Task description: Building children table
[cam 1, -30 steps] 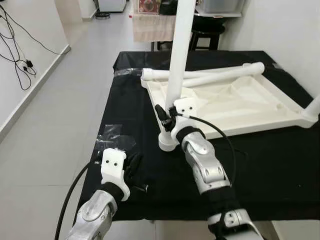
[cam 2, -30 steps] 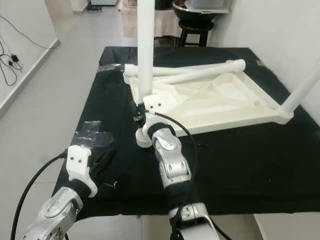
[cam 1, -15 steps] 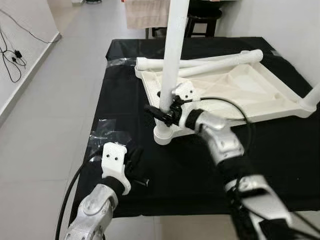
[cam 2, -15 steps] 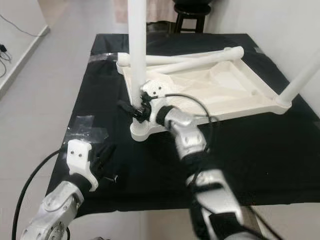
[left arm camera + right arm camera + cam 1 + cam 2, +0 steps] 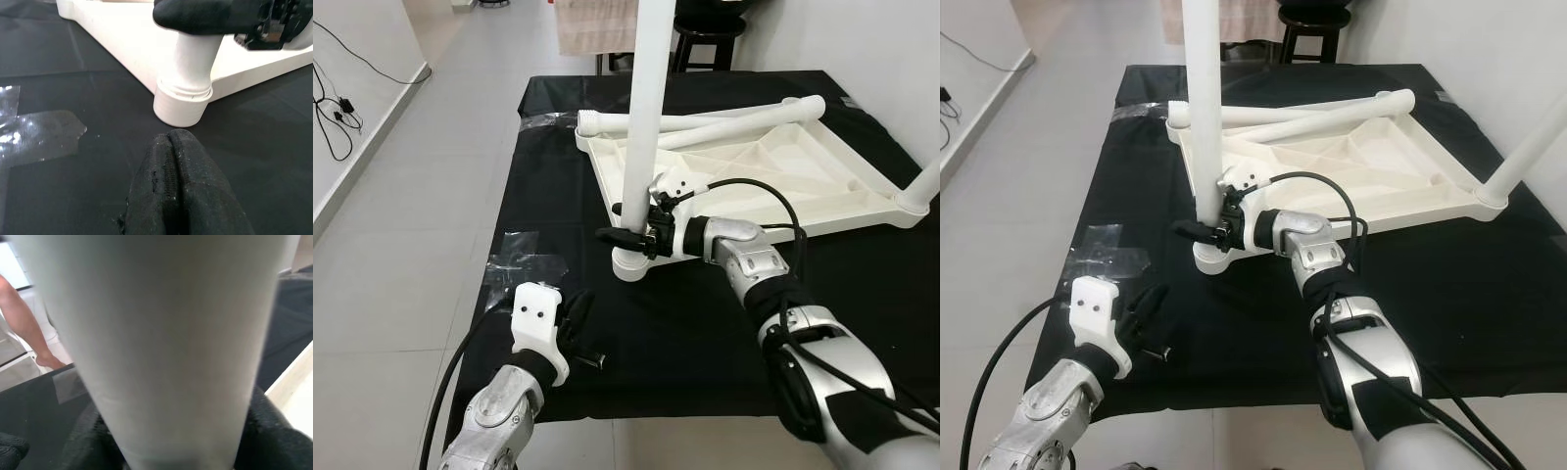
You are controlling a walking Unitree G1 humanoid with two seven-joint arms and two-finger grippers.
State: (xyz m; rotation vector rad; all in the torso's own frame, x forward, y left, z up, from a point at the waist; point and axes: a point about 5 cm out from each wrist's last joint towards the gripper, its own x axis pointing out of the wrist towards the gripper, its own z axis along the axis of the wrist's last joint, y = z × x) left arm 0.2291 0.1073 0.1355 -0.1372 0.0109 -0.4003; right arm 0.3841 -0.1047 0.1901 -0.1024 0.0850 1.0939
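Note:
An upturned white children's table top (image 5: 803, 186) lies on a black-clothed table (image 5: 724, 333). A white leg (image 5: 641, 117) stands upright in its near-left corner socket (image 5: 183, 103). My right gripper (image 5: 628, 235) is shut on this leg just above the socket; in the right wrist view the leg (image 5: 161, 333) sits between the black fingers (image 5: 83, 440). My left gripper (image 5: 576, 318) rests shut and empty on the cloth in front of that corner. Two loose legs (image 5: 734, 117) lie along the top's far edge. Another fitted leg (image 5: 922, 188) rises at the right corner.
Clear plastic wrap (image 5: 524, 264) lies on the cloth left of the socket. A stool (image 5: 705, 20) stands behind the table, a wall runs on the right, and open tiled floor (image 5: 411, 225) on the left. A person's leg (image 5: 22, 318) shows beyond the table.
The camera has shifted. My right forearm has swung out to the right while its gripper stays on the leg's base. The left gripper has hardly moved.

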